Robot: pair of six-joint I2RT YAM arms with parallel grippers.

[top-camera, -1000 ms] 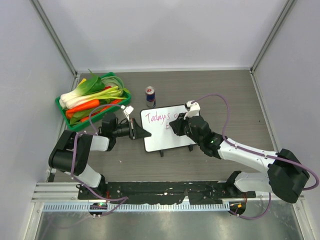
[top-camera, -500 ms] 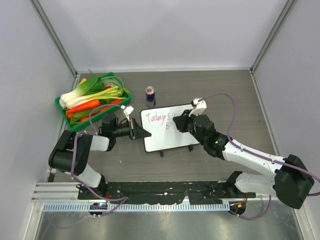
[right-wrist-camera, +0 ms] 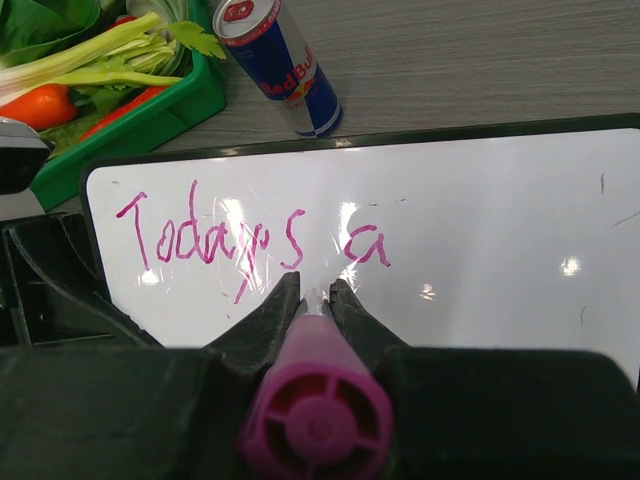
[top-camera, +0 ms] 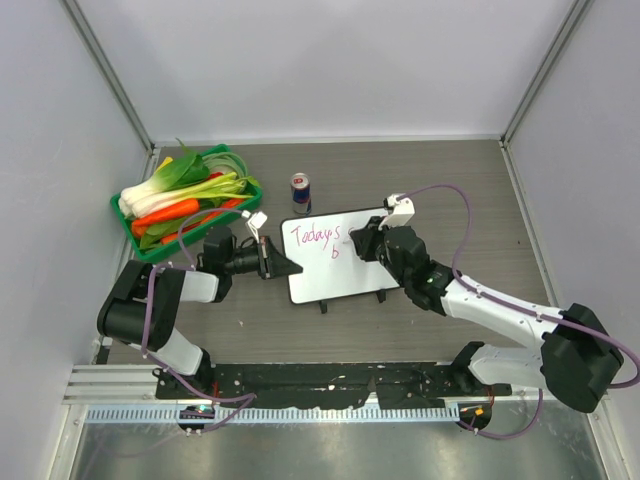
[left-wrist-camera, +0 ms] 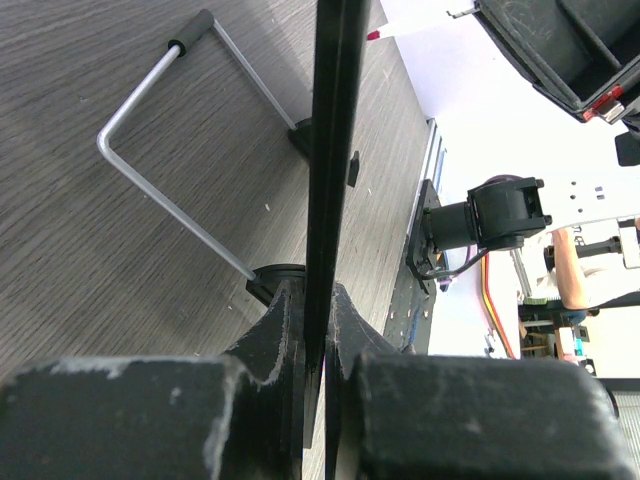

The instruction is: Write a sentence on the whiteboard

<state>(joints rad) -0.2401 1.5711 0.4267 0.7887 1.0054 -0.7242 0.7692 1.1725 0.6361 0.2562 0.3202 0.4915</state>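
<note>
The whiteboard [top-camera: 330, 280] stands tilted on its wire stand at the table's middle. The sentence [top-camera: 315, 236] is in pink marker. In the right wrist view it [right-wrist-camera: 250, 238] reads "Todays a" on the board [right-wrist-camera: 500, 220]. The top view shows a "b" below it. My right gripper [top-camera: 358, 245] is shut on a pink marker [right-wrist-camera: 312, 400], and its tip sits at the board just under the first line between the fingertips [right-wrist-camera: 313, 295]. My left gripper [top-camera: 290, 268] is shut on the board's left edge [left-wrist-camera: 330, 120], with the jaws [left-wrist-camera: 315, 300] clamped on the thin dark rim.
A green basket [top-camera: 150, 250] of vegetables sits at the left rear. A Red Bull can [top-camera: 300, 192] stands just behind the board and also shows in the right wrist view [right-wrist-camera: 280, 65]. The board's wire stand [left-wrist-camera: 170, 150] rests on the wooden table.
My right gripper with the marker has shifted a little to the right and back, and the "b" on the second line now shows. The left gripper and board have not moved.
</note>
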